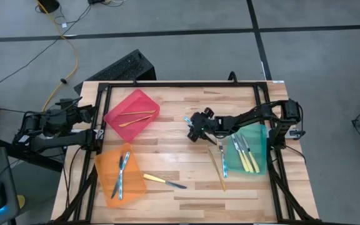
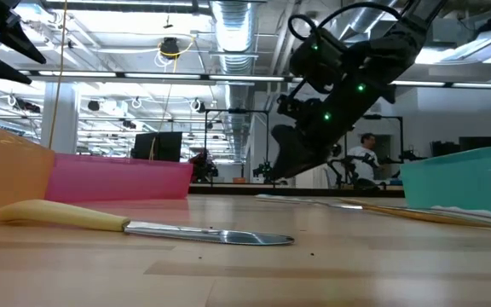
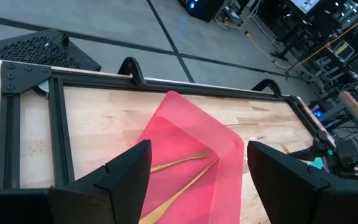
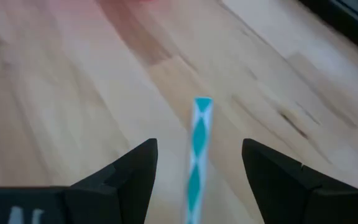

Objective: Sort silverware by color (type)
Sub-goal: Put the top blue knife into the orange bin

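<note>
Right gripper (image 1: 194,129) between red translucent bin (image 1: 132,111) and green one, jaws parted astride silvery-blue shiny piece (image 4: 197,146) lying on wooden worktop (image 1: 174,165). Advise: centre, descend, clamp. Left gripper (image 3: 194,180) beside red bin, jaws apart, empty.

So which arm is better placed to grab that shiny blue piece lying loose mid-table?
Probably the right: the right gripper hovers with jaws open right over the blue piece, while the left gripper waits at the table's left edge.
</note>
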`<state>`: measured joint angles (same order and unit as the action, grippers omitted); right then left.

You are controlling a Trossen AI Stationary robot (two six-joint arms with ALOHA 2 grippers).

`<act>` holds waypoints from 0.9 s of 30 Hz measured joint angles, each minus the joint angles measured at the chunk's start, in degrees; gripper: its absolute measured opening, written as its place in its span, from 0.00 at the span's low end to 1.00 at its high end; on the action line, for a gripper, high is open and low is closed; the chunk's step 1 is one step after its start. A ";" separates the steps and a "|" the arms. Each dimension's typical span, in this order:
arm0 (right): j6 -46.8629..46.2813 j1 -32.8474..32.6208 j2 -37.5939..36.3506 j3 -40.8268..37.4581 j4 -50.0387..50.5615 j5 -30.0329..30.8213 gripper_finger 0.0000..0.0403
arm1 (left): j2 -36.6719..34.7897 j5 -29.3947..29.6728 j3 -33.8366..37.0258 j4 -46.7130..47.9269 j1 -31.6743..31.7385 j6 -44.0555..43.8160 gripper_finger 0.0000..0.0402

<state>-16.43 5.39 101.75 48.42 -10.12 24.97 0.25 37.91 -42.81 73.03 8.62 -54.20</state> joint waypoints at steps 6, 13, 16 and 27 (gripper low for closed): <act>-0.18 0.85 1.64 -2.32 -6.63 -1.38 0.64 | 0.00 -0.04 0.00 0.00 0.00 0.81 0.61; -1.91 1.40 7.83 -3.93 -13.69 -2.99 0.64 | 0.02 -0.09 0.00 0.02 -0.02 1.06 0.61; -3.48 1.34 10.46 -3.75 -14.89 -2.21 0.62 | 0.02 -0.11 0.00 0.02 -0.02 1.05 0.61; -5.70 1.52 12.61 -3.68 -15.41 -1.11 0.27 | 0.02 -0.61 -0.01 0.04 -0.01 0.99 0.61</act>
<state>-22.12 6.91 114.37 44.75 -25.53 23.86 0.27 37.30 -42.82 73.08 8.62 -53.21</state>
